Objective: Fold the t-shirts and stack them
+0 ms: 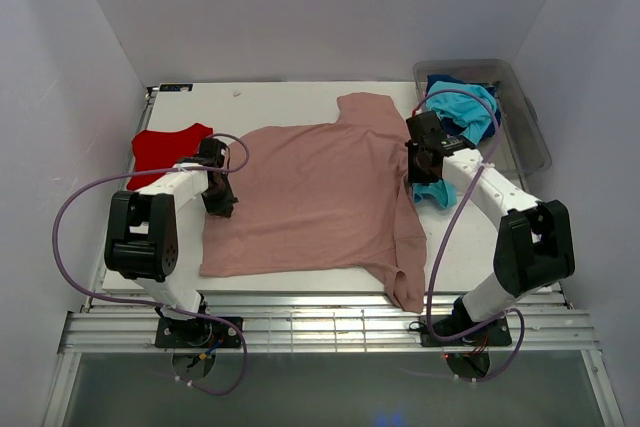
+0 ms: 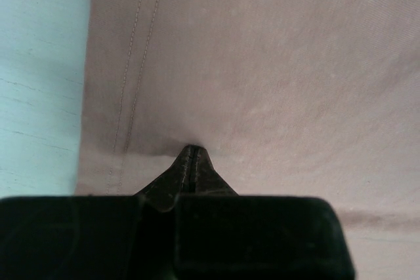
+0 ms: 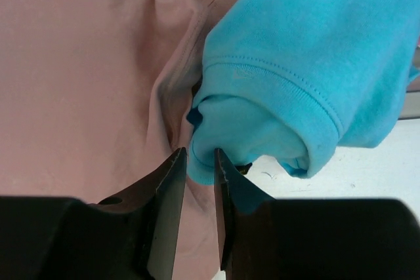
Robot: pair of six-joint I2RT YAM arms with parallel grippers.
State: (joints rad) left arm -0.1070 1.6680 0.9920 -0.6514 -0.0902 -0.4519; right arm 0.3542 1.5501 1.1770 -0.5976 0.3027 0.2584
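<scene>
A large dusty-pink t-shirt [image 1: 320, 197] lies spread flat across the middle of the table, one sleeve hanging toward the front edge. My left gripper [image 1: 222, 202] is at its left side, shut, its tips [image 2: 190, 149] pinching a small pucker of the pink cloth [image 2: 275, 63] just inside the stitched hem. My right gripper [image 1: 418, 175] sits at the shirt's right edge. Its fingers [image 3: 199, 152] stand slightly apart over the pink cloth [image 3: 79, 63], with a turquoise t-shirt cuff [image 3: 295, 50] touching the tips. A red t-shirt [image 1: 165, 150] lies at the far left.
A clear grey plastic bin [image 1: 530, 137] at the back right holds the turquoise t-shirt [image 1: 465, 107] and a navy one [image 1: 440, 82]; turquoise cloth spills out onto the table [image 1: 435, 192] beside the right arm. White walls enclose the table on three sides.
</scene>
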